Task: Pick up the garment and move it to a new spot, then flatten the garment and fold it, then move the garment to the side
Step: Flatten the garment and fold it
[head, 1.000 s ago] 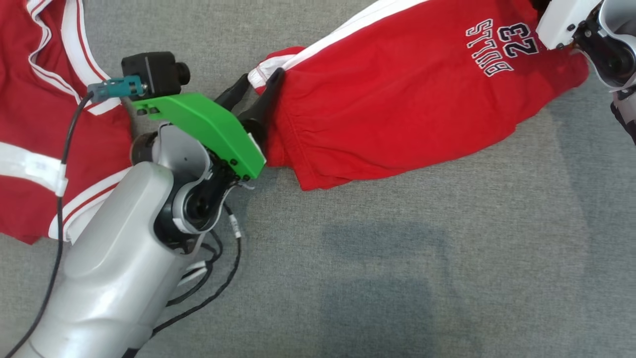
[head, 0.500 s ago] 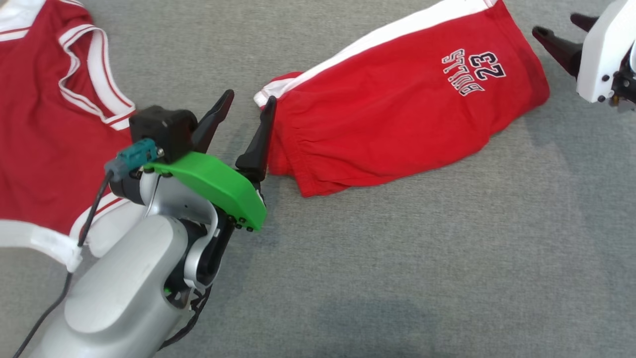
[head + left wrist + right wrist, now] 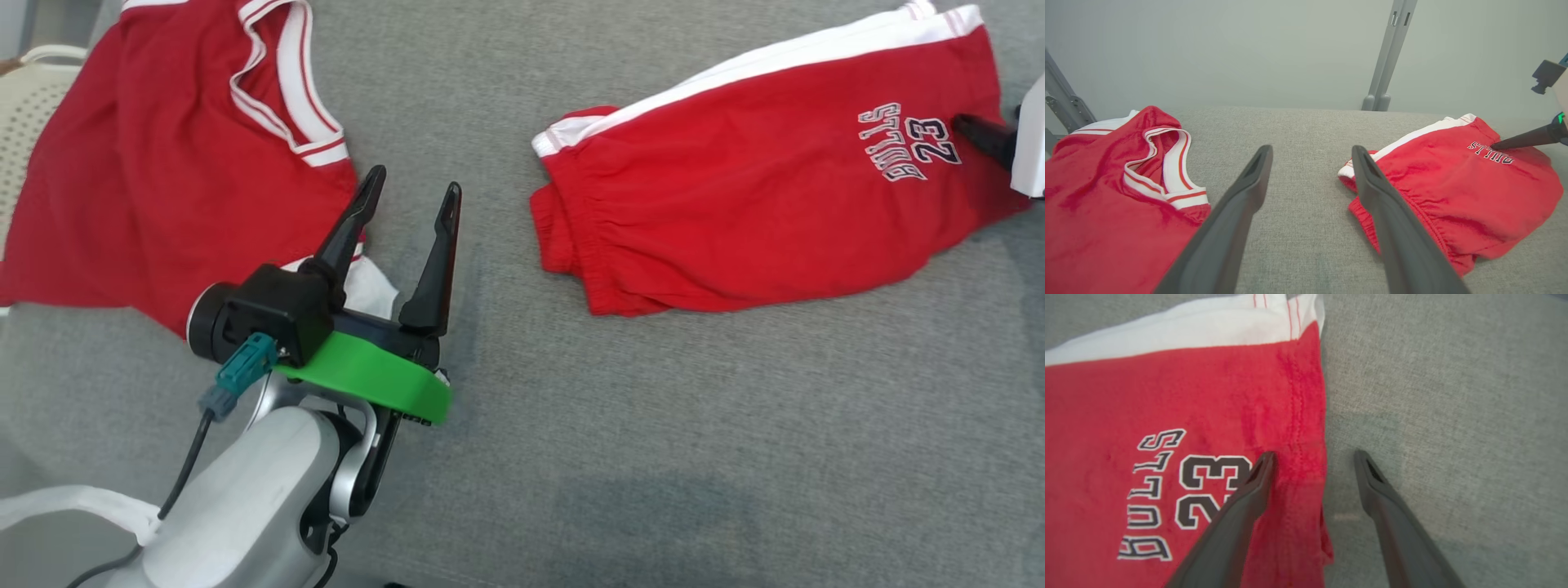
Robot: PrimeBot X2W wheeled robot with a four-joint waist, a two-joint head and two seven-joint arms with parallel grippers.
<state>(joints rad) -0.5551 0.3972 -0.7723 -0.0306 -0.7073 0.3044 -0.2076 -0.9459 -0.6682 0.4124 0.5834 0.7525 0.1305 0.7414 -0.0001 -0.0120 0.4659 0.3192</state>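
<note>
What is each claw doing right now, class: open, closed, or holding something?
Left claw: open, holding nothing.
Right claw: open, holding nothing, astride the edge of the red shorts.

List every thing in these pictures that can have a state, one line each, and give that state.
red shorts: lying flat, print up, ungripped
red jersey: lying loosely spread, untouched
left pincer: open, empty, above grey surface between both garments
right pincer: open, empty, astride the shorts' hem

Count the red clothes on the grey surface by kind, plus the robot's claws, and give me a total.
red sleeveless jersey with white trim: 1
red fabric shorts with a white side stripe: 1
dark two-fingered claws: 2, the left claw and the right claw
Total: 4
</note>
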